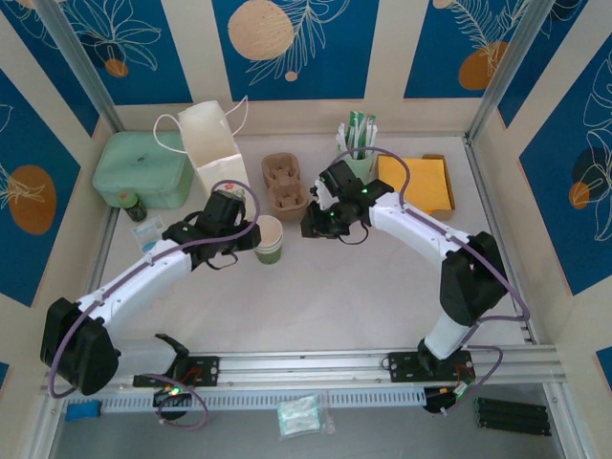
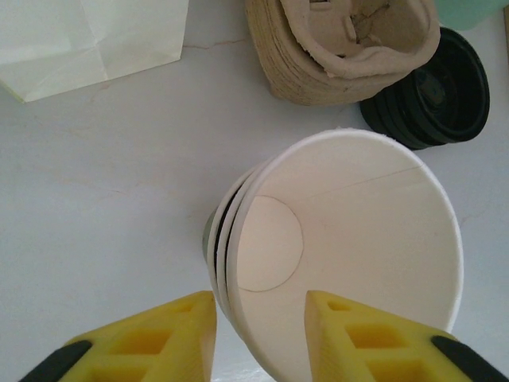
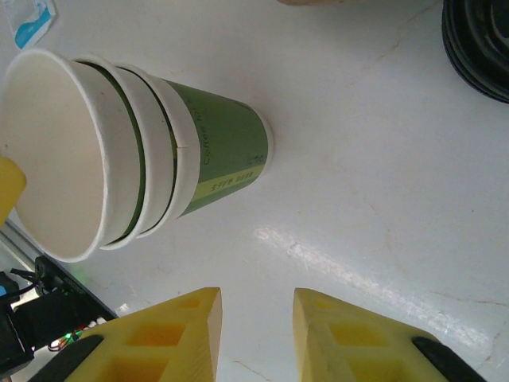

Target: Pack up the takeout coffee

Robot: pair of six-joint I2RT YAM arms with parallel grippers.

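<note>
A stack of three nested paper cups (image 1: 270,239), white above and olive-green below, is standing upright on the white table (image 1: 382,287), its long axis running straight up and its open mouth facing the ceiling. It is sitting just in front of the cardboard cup carrier (image 1: 285,184), with the white paper bag (image 1: 212,143) standing farther back to the left and a pile of black lids (image 2: 433,95) lying beside the carrier. The left gripper (image 2: 258,301) is reaching in over the stack, its yellow fingers (image 2: 159,342) straddling the near wall, one outside it and one across the mouth. A gap is showing between them, and I cannot tell whether they are pinching the rim. The right gripper (image 3: 256,296) is hovering over bare table just to the right of the cups, its fingers sitting a little apart with nothing between them
</note>
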